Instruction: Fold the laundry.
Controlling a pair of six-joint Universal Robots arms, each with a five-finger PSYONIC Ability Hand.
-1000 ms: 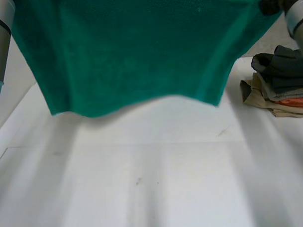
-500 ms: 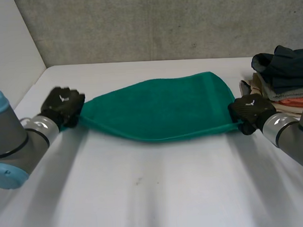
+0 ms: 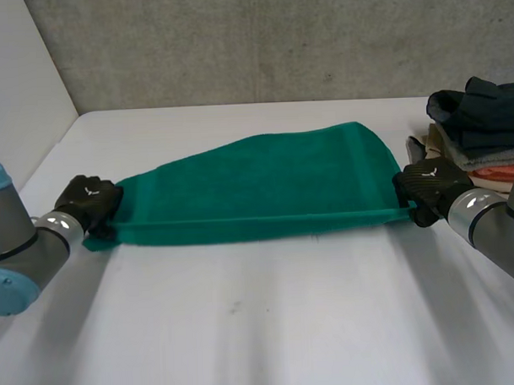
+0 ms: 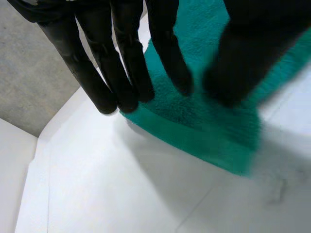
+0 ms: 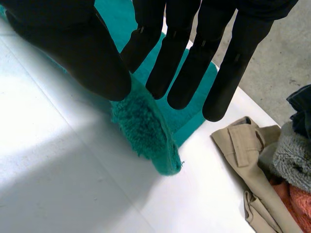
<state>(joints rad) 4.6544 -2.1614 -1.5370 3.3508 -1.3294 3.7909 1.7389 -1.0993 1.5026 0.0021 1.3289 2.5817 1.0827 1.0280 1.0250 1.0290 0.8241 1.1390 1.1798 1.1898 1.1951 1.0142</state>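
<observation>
— Where's the towel, and which way does it run?
— The towel lies flat on the desk, in its far half, with its long axis running left to right. It is broad at the right end and narrows toward the left, so the slim end points left. The near edge is straight, with a doubled band along it. The far edge slants from far right down to near left.

— And the hands?
— The left hand is at the towel's left tip. The right hand is at its near right corner.

— Is the left hand gripping?
— No. In its wrist view the left hand has straight fingers, with their tips over the towel's corner. The corner lies flat on the desk and nothing is clasped.

— The right?
— Yes, gripping. The right hand has its fingers straight and spread, with the thumb closed against the index finger. The towel's corner stands up in a fluffy ridge just under the thumb and is pinched.

— Anything else?
— Clothes are piled at the far right, just beyond the right hand and clear of the towel.
</observation>
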